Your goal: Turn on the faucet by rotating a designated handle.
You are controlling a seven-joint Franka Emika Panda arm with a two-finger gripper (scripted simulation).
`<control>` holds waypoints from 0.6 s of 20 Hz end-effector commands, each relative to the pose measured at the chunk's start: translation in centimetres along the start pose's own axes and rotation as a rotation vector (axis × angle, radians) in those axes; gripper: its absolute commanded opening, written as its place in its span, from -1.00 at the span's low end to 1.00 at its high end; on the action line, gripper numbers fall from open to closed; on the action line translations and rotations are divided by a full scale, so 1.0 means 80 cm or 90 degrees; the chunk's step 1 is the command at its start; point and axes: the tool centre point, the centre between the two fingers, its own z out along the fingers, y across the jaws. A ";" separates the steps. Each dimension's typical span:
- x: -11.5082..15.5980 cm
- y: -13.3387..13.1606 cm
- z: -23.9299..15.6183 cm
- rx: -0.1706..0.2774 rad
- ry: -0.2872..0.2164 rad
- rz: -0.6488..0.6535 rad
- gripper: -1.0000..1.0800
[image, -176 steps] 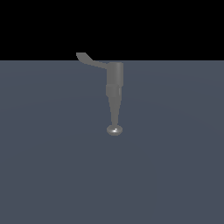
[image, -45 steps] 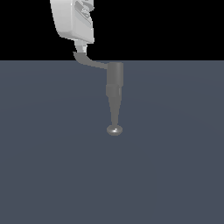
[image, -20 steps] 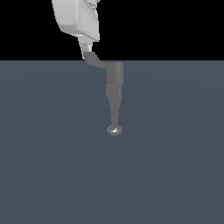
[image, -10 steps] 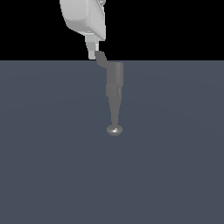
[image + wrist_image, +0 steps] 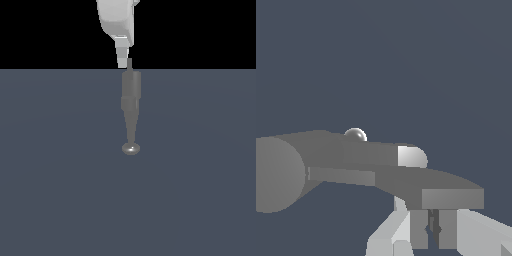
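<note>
The grey faucet (image 5: 131, 92) stands upright on the floor, its tapering spout running toward the camera to a shiny knob (image 5: 131, 148). Only a thin sliver of the handle (image 5: 130, 64) shows above the cylinder, pointing away behind it. My white gripper (image 5: 123, 63) hangs from above, its fingertips against the handle's exterior-view-left side. In the wrist view the faucet (image 5: 283, 172) fills one side and the flat handle (image 5: 421, 182) reaches out toward my gripper (image 5: 433, 229). Its fingers (image 5: 419, 229) stand close together with nothing between them, right at the handle's widened tip.
A flat dark blue-grey floor (image 5: 60, 190) spreads all around the faucet. Behind it the background is black. Nothing else stands in either view.
The handle has swung from pointing to the exterior view's left to pointing straight back behind the cylinder. My gripper has moved right along with it, staying against its tip.
</note>
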 end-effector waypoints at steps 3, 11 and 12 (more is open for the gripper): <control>0.047 0.000 0.002 -0.003 0.001 0.011 -1.00; 0.058 -0.007 0.000 0.001 0.000 -0.006 -1.00; 0.061 -0.010 0.000 0.000 0.000 -0.006 -1.00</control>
